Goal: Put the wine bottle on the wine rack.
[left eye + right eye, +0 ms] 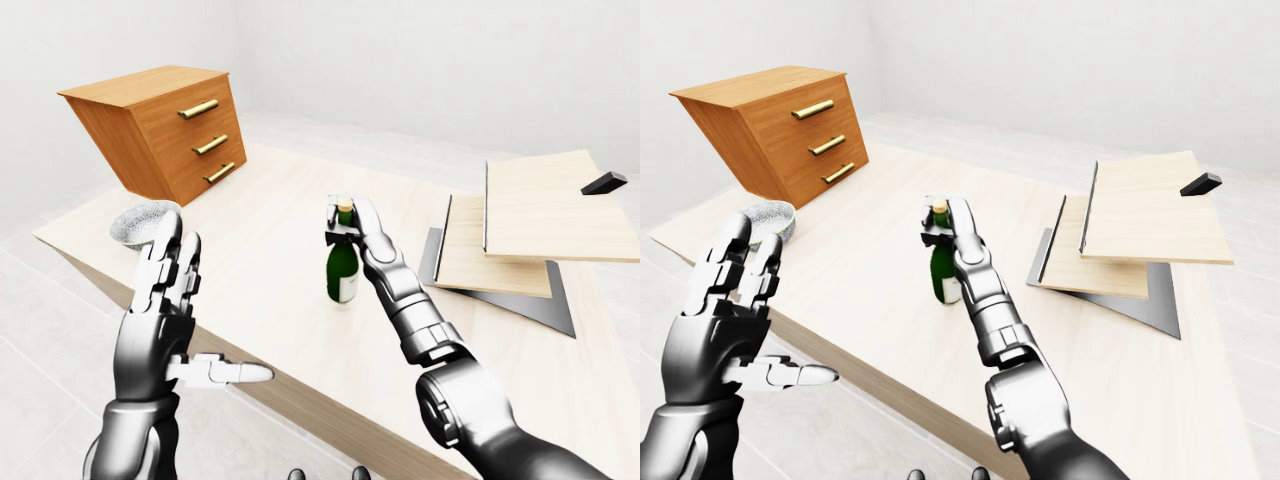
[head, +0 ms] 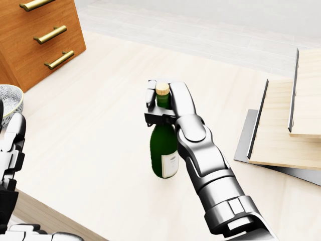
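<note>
A green wine bottle (image 2: 164,150) with a cork and a white label stands upright on the light wooden table (image 2: 100,125), in the middle of the head view. My right hand (image 2: 163,108) is closed round its neck, just below the cork. The wine rack (image 1: 520,235), made of slanted wooden shelves on a dark base, stands to the right of the bottle. My left hand (image 1: 170,300) is open and empty, raised at the lower left of the left-eye view, off the table's near edge.
A wooden chest of drawers (image 1: 165,130) with brass handles stands at the table's upper left. A patterned bowl (image 1: 142,222) sits below it, just above my left hand. A small black block (image 1: 604,183) lies on the rack's top shelf.
</note>
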Robot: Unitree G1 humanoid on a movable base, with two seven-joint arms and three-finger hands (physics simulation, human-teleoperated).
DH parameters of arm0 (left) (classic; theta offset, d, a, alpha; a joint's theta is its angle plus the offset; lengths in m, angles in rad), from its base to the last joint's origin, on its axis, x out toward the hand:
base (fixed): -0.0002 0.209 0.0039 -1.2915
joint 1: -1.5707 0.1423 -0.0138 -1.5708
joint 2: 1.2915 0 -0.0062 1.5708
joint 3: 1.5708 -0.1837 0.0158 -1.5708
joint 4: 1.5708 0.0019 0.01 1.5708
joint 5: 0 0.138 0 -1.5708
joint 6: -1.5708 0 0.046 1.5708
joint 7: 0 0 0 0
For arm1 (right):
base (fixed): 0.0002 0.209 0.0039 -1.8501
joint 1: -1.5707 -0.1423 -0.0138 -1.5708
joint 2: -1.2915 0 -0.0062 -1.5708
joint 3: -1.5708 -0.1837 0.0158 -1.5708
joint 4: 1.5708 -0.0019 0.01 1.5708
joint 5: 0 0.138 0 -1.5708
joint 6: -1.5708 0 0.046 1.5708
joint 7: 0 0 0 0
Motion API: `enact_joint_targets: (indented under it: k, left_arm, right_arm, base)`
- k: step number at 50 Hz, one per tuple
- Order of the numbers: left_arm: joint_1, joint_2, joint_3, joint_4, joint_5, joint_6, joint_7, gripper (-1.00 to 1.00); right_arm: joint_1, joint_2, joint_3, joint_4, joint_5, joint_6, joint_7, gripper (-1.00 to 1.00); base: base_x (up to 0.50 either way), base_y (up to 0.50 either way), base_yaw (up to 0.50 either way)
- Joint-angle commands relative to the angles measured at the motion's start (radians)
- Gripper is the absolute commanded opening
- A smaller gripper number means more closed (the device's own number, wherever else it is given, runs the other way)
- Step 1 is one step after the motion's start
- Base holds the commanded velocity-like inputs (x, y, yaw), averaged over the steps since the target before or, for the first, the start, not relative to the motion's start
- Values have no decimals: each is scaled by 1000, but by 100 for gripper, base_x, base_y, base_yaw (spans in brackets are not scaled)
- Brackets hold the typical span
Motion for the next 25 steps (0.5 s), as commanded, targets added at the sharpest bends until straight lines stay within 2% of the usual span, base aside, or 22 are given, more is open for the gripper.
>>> enact_joint_targets:
  k: [1,18,25]
  left_arm:
    - [-10,3,-8,-1,3,0,6,100]
    - [-8,5,-23,0,1,0,15,100]
    - [-9,8,-13,7,-7,0,13,100]
  right_arm:
    - [37,-28,-20,-201,29,0,0,-100]
    - [37,-96,-74,-490,138,0,-17,-100]
    - [13,-131,-117,-483,206,0,-6,-100]
  base:
    - [0,0,0]
    - [0,0,0]
    - [0,0,0]
